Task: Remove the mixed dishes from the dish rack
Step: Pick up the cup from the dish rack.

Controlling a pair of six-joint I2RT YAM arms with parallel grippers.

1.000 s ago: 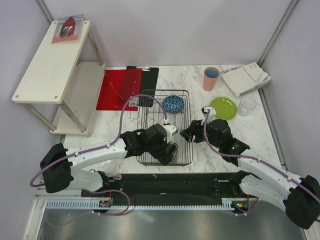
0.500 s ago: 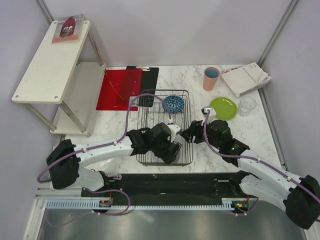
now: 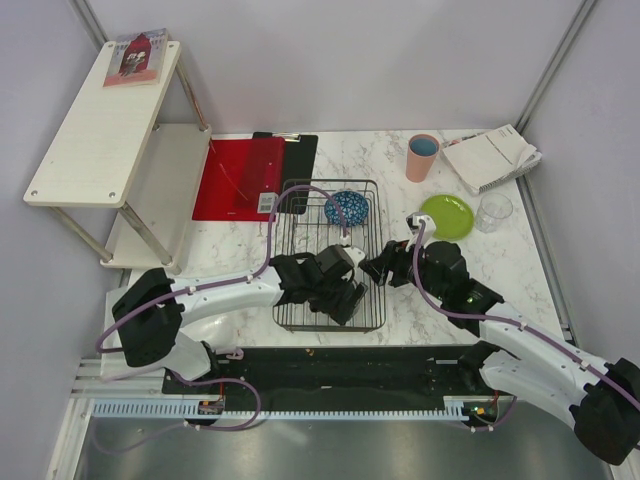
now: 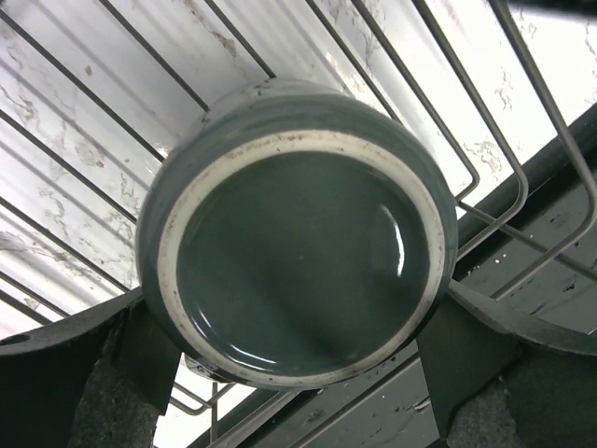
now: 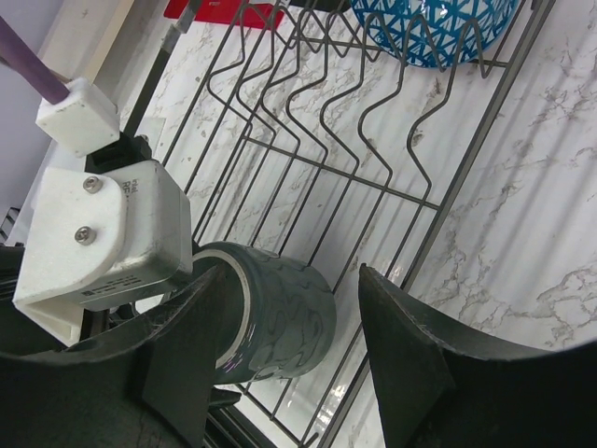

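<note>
The dark grey mug [image 4: 298, 252] stands upside down, a bit tilted, on the bars of the dish rack [image 3: 372, 215], down in the near right corner. It looks like glazed stoneware: fairly heavy for its size, stiff, slick on the shiny parts and liable to chip if it knocks the wire. Being upside down and tilted, I'd expect it to tip a little between the bars. No handle shows from here, so the sound grip seems to be across the body, just behind the pale unglazed ring at its end, where the surface should be less slippery.

The left gripper [image 4: 298, 359] has its fingers [image 4: 140, 373] spread as wide as they go, one on each side of that ringed end, with the mug between them and its round face turned straight at the wrist. I can't tell whether the pads touch the glaze; nothing is lifted.

The right gripper [image 5: 298, 355] hovers just outside the rack's right wall, jaws part open and empty, with the mug a little beyond its fingertips.
</note>
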